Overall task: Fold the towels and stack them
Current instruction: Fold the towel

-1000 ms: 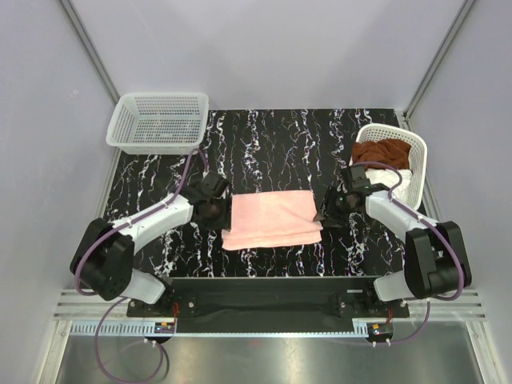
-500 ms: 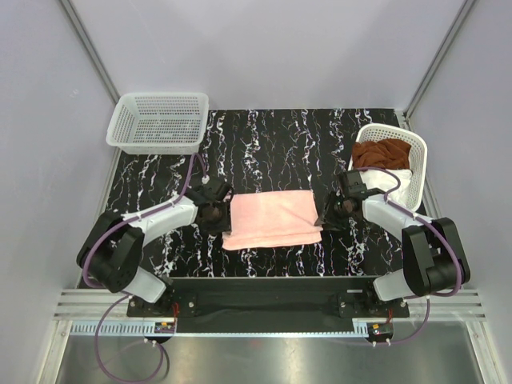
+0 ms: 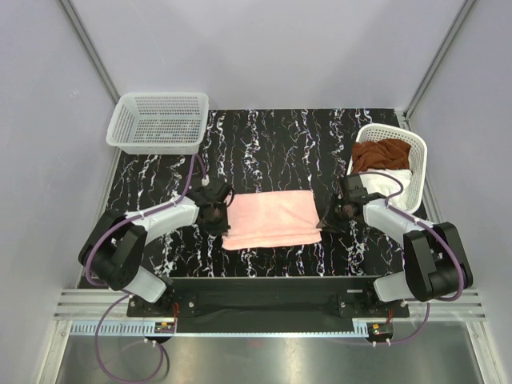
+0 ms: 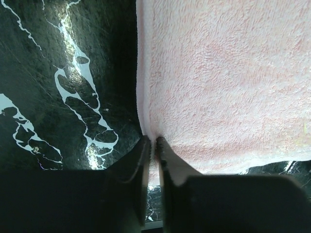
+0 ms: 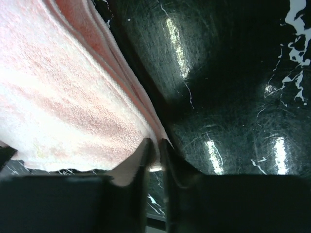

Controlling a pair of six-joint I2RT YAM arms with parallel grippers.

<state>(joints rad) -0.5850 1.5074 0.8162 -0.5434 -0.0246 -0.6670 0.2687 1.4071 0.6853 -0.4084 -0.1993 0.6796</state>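
**Item: pink towel** (image 3: 268,218). It lies folded into a flat oblong at the centre of the tabletop (image 3: 280,144), long side running 9 to 3 o'clock. Its position and outline match those of a second ago.

**Left gripper** (image 3: 214,214). It sits at the towel's 9 o'clock end. Since a second ago the jaws have narrowed from apart to pinched. The left wrist view shows them clamped on a thin lip of the towel's edge.

**Right gripper** (image 3: 332,216). It sits at the 3 o'clock end, near that end's 6 o'clock corner. It has closed over the same interval. The right wrist view shows the layered edge nipped between the jaws.

**Rust-brown towel** (image 3: 384,152) and **white towel** (image 3: 386,184). Both are bunched in the right basket (image 3: 421,164) at 2 o'clock and are not yet handled.

**Left basket** (image 3: 160,120). It stands at the 10 o'clock corner.

**Status note.** Both ends of the pink towel now appear secured, and the cloth is still flat. It looks ready for a lift and a further fold, or a carry. Most of the task remains.
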